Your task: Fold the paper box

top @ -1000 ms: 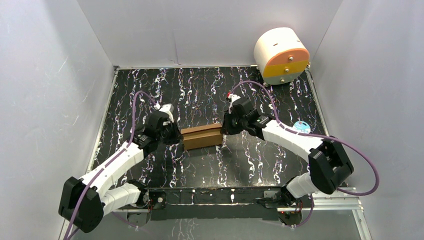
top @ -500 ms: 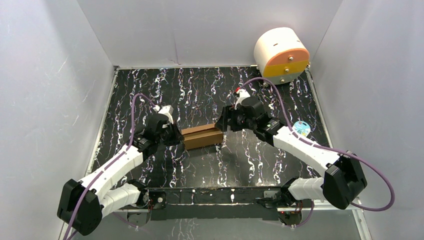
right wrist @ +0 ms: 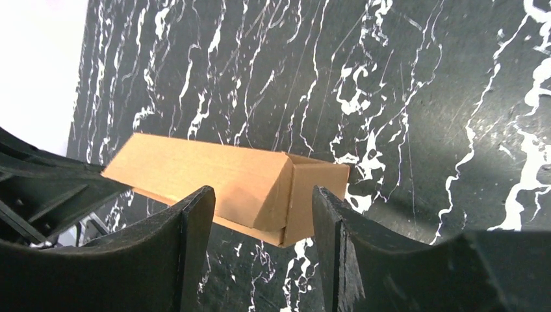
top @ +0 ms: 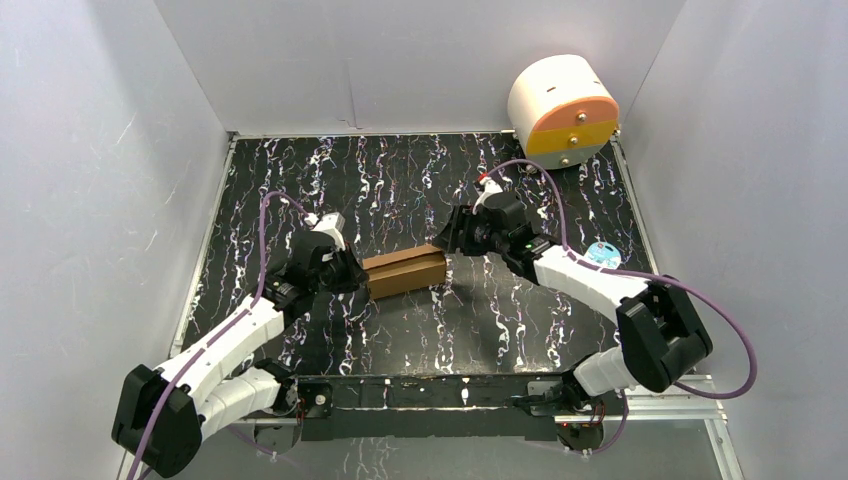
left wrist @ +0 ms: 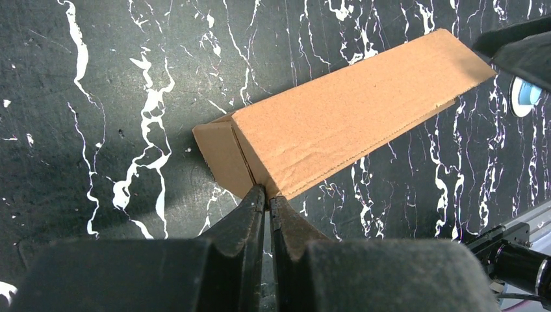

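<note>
Lying across the middle of the counter [top: 400,180], the paper box [top: 405,272] is a long brown carton with a long flap over its top, so its inside is hidden. The left fingers [left wrist: 250,211] are pressed together at the lower corner of its left end, though it cannot be told whether cardboard is pinched between them. The right fingers [right wrist: 195,227] stand wide apart just off its right end. Bare counter lies before and behind the box, and a white cylinder [top: 560,108] sits well apart at the far right corner.
</note>
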`<action>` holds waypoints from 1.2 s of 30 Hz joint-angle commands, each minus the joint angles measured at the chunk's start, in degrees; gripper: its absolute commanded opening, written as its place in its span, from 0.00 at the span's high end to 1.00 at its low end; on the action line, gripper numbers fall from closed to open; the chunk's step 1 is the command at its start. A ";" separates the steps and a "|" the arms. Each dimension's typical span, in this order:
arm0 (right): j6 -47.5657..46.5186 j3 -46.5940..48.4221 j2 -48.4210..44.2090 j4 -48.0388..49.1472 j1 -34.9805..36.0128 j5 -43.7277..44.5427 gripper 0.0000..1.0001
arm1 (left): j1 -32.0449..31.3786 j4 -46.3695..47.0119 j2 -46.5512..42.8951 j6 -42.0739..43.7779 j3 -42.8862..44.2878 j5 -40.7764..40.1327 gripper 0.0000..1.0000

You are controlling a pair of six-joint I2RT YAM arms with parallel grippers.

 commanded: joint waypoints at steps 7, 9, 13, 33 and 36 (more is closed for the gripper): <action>-0.85 -6.62 1.59 8.96 -0.27 -5.17 0.40 | -0.13 -1.72 -1.81 -1.22 -2.70 -1.10 0.84; -1.28 -7.48 1.73 9.56 -0.25 -5.79 0.41 | -0.17 -1.73 -3.22 -2.13 -2.99 -0.34 0.76; -1.66 -8.79 1.95 10.54 -0.22 -6.15 0.41 | -0.12 -2.42 -7.16 -4.34 -3.24 1.18 0.60; -2.84 -11.70 2.62 15.31 -0.22 -8.09 0.42 | 2.03 12.40 -19.57 -21.55 -11.26 -8.19 0.35; -2.85 -12.13 2.40 15.85 -0.27 -8.29 0.42 | 4.93 17.17 -16.43 -23.81 -13.21 -3.75 0.36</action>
